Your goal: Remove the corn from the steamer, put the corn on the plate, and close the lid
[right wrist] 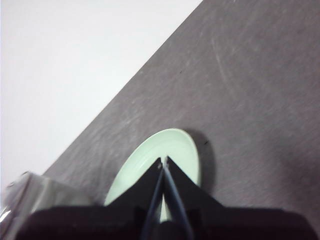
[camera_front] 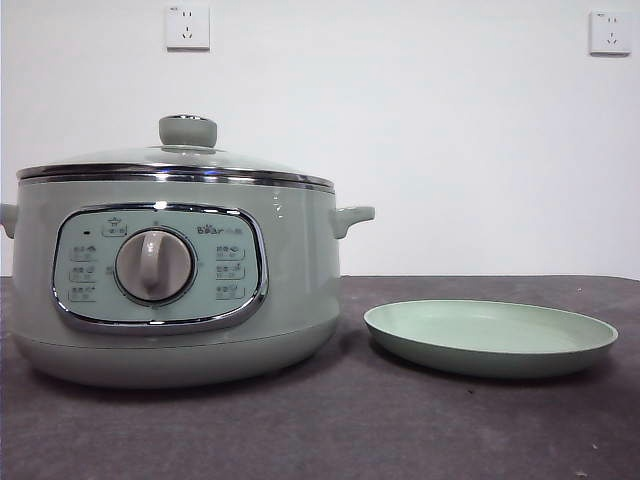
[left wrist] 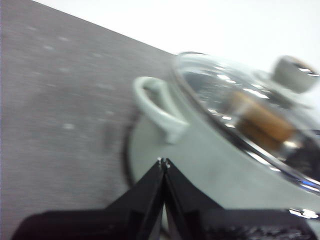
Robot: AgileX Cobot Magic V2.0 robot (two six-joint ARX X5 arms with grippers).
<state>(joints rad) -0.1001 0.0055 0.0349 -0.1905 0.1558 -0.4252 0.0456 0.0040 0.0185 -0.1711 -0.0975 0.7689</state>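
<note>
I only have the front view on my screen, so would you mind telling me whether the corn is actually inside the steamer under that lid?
Observer: Yes. The left wrist view shows the corn through the glass lid, lying inside the steamer.
Operator: Thank you. Where are the two grippers? I see neither.
Observer: The left gripper is beside the steamer, near its side handle, jaws shut and empty.
Operator: And the right one?
Observer: The right gripper hangs short of the plate, jaws shut, holding nothing.
Operator: Is the plate bare?
Observer: What shows of it past the jaws is bare, matching your front view.
</note>
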